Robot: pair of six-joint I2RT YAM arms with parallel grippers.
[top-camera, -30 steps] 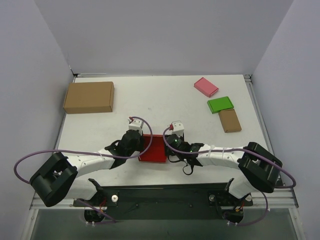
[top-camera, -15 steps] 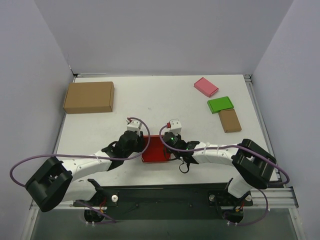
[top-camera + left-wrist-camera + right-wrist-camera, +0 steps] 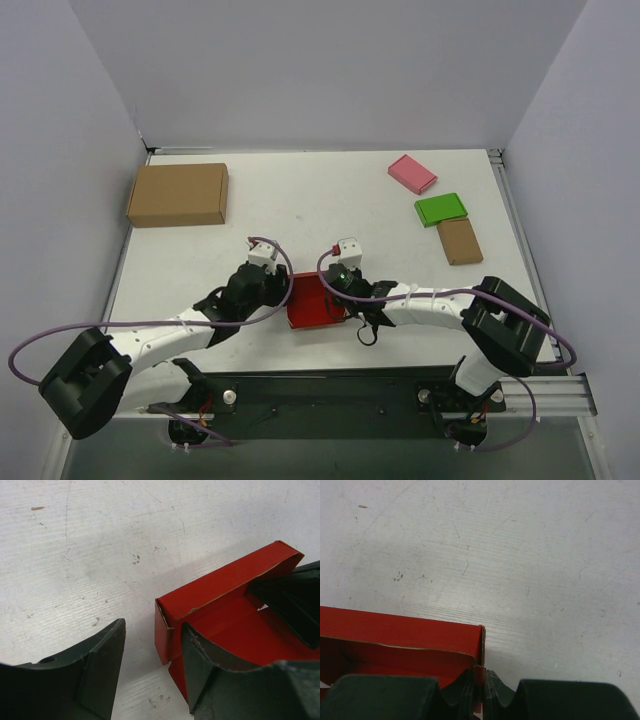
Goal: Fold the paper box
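Note:
The paper box (image 3: 312, 305) is a small bright red cardboard tray lying open near the table's front edge, between the two arms. My left gripper (image 3: 286, 291) stands open at its left end. In the left wrist view the gripper (image 3: 152, 672) straddles the left wall of the box (image 3: 225, 585), with one finger (image 3: 210, 680) inside over the red floor and the other on the bare table. My right gripper (image 3: 346, 298) is at the right end. The right wrist view shows this gripper (image 3: 481, 692) shut on the thin right wall of the box (image 3: 395, 630).
A large brown carton (image 3: 178, 194) lies at the back left. At the back right are a pink flat box (image 3: 412, 173), a green flat box (image 3: 441, 209) and a small brown box (image 3: 459, 241). White walls close off the table's back and sides.
My left gripper has opened and its arm has drawn back to the left. My right gripper has shut on the box's right wall. The box has turned slightly.

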